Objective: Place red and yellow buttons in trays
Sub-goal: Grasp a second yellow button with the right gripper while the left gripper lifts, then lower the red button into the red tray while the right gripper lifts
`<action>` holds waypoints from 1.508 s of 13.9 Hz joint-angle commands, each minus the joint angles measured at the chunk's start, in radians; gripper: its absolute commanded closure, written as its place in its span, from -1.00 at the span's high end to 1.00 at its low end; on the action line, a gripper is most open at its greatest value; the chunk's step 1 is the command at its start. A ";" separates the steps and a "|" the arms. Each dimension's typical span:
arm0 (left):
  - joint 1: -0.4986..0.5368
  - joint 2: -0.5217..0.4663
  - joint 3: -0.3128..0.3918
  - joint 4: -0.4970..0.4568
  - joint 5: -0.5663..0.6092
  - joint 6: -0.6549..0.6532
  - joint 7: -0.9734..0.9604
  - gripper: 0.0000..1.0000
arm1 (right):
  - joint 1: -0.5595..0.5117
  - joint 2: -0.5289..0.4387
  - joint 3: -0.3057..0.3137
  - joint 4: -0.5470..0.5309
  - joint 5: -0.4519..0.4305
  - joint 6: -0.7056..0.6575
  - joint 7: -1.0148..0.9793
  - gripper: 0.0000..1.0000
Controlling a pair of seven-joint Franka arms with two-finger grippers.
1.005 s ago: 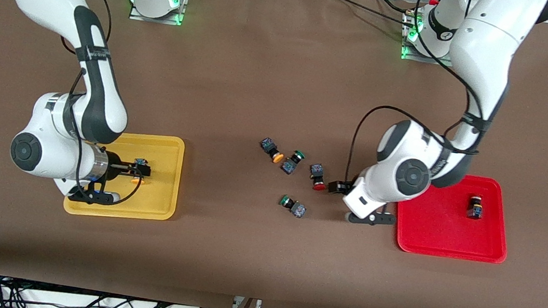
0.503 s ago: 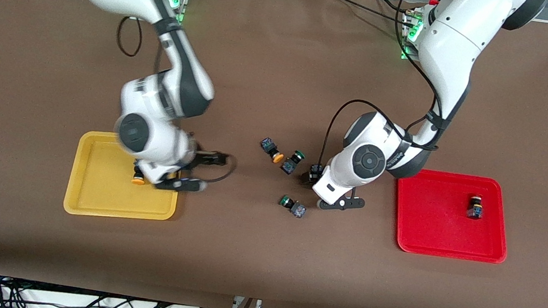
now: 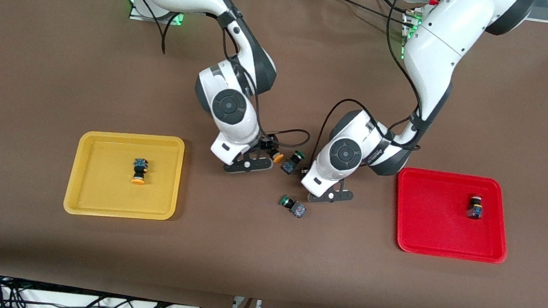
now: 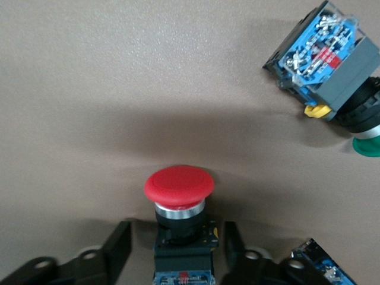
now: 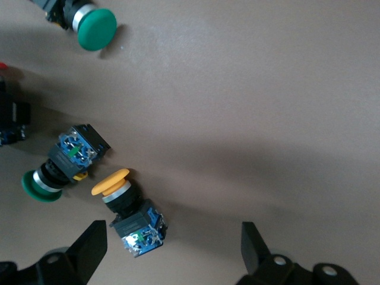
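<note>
My left gripper [image 4: 178,256] is open and low over the table, with a red button [image 4: 178,184] lying between its fingers [image 4: 116,249], a gap on each side. In the front view the left gripper [image 3: 307,171] hides this button. My right gripper [image 5: 172,249] is open over a yellow button [image 5: 127,209], which lies close to one finger [image 5: 89,249]. That button's cap [image 3: 277,157] shows beside the right gripper [image 3: 268,149]. The yellow tray [image 3: 90,204] holds one yellow button [image 3: 139,170]. The red tray [image 3: 451,244] holds one red button [image 3: 474,206].
Two green-capped switches lie in the middle: one [image 3: 293,161] between the two grippers, one [image 3: 292,206] nearer to the front camera. They also show in the right wrist view [image 5: 65,161] [image 5: 95,27], and one in the left wrist view [image 4: 326,59].
My right gripper let go of a yellow button in the yellow tray and swung to the middle over the other yellow button. My left gripper moved from beside the red tray to around the red button.
</note>
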 commanded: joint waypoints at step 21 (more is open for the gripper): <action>0.530 -0.126 0.006 -0.124 0.022 -0.185 0.846 -1.00 | 0.005 0.011 -0.067 -0.050 -0.017 0.082 0.159 -1.00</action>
